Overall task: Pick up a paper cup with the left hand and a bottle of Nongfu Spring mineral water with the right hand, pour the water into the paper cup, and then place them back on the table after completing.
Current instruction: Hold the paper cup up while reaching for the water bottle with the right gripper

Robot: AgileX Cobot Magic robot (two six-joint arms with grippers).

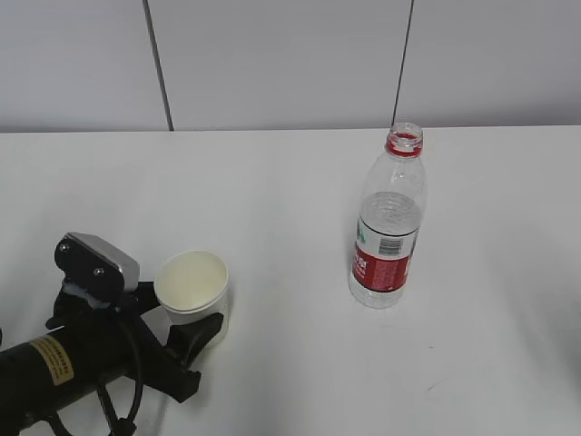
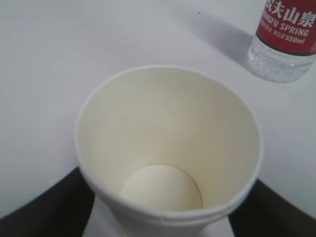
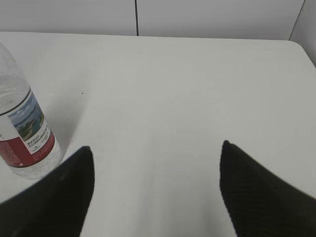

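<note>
An empty white paper cup [image 1: 192, 283] stands upright on the white table [image 1: 272, 182] at the front left. My left gripper [image 1: 182, 313], with the yellow sticker, is open with a finger on each side of the cup. In the left wrist view the cup [image 2: 168, 148] fills the space between the dark fingers [image 2: 34, 217], and its rim is round. The capless Nongfu Spring bottle [image 1: 388, 236] with a red label stands to the right, partly full of clear water [image 1: 392, 218]. My right gripper [image 3: 155, 153] is open and empty, with the bottle [image 3: 24, 133] to its left.
A grey panelled wall [image 1: 272, 64] runs behind the table's far edge. The right arm is out of the exterior view. The bottle's lower part [image 2: 284, 39] shows at the top right of the left wrist view.
</note>
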